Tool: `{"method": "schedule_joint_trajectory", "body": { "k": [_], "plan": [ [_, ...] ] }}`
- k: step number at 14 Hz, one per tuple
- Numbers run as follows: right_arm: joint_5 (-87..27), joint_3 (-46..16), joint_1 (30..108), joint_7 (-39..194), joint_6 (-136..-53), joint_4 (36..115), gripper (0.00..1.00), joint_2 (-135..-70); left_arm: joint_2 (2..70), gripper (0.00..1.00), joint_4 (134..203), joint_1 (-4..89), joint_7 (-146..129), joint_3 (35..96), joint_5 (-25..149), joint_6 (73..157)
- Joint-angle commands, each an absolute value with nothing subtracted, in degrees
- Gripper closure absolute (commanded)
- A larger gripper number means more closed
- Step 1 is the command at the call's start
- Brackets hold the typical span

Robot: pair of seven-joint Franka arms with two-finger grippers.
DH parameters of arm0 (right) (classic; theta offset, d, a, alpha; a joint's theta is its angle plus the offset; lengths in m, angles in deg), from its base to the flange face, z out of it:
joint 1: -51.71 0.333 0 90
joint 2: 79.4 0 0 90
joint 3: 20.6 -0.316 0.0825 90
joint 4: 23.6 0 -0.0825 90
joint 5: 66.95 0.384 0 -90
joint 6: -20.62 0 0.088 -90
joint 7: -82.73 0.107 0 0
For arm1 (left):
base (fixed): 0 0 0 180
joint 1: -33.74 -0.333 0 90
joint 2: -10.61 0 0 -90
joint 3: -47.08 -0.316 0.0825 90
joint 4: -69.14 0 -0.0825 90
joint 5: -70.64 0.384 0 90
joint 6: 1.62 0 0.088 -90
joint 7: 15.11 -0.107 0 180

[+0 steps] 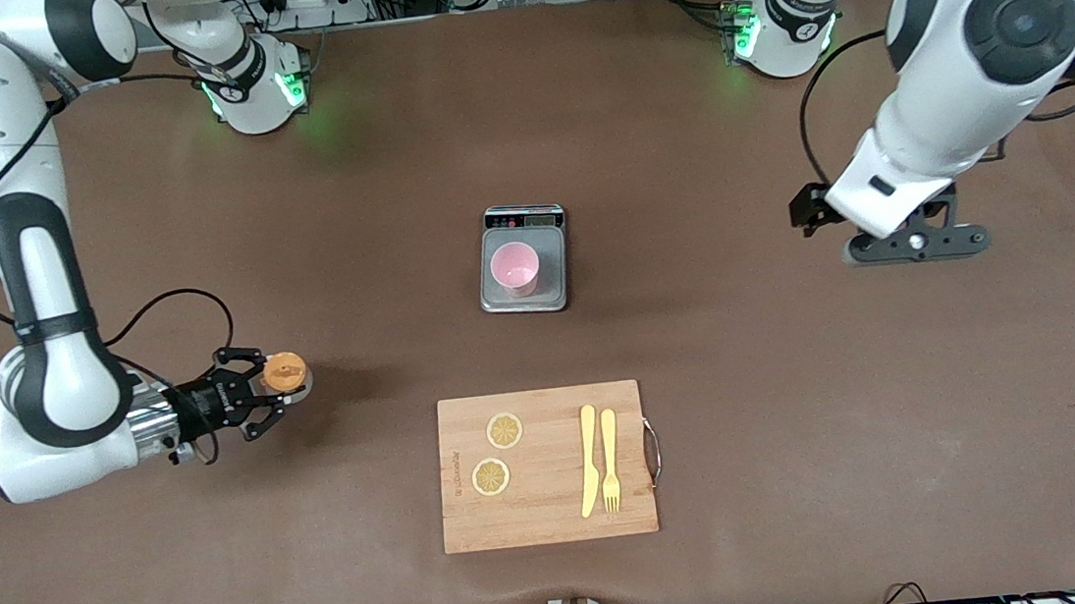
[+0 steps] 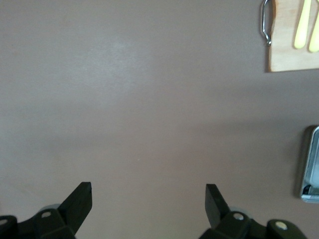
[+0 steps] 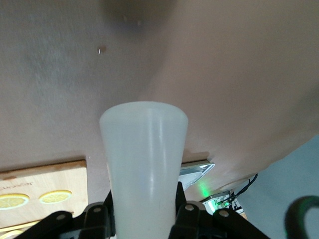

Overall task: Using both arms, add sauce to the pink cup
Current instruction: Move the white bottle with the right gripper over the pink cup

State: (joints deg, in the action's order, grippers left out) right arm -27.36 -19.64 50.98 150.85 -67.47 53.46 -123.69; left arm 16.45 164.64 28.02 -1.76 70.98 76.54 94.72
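The right gripper (image 1: pixel 272 391) has its fingers clamped on the sauce bottle (image 1: pixel 286 372) at the right arm's end of the counter, well apart from the pink cup (image 1: pixel 515 268) on the scale (image 1: pixel 527 295) mid-counter, while the left gripper (image 2: pixel 148 203) waits wide open and empty.

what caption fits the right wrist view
Right gripper shut on the sauce, cutting board below.

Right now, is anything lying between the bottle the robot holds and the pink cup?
No. In the front view only bare brown table lies between the sauce bottle and the pink cup.
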Motion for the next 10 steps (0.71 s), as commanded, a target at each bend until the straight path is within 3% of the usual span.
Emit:
{"method": "schedule_joint_trajectory", "body": {
  "k": [1, 7, 10],
  "plan": [
    [-29.7, -19.3, 53.2, 155.1, -66.4, 53.2, 0.56, -121.4, 10.9, 0.00, 169.1, 33.2, -7.6, 62.8, 73.4, 94.8],
    [-37.9, -19.4, 61.4, 168.7, -66.4, 50.3, 0.56, -121.2, 7.5, 0.00, 169.0, 41.8, -15.5, 51.6, 73.5, 95.1],
    [-40.0, -19.5, 64.7, 172.6, -66.4, 50.3, 0.56, -119.5, 6.5, 0.00, 168.6, 41.8, -17.5, 50.8, 73.2, 94.1]
  ]
}}
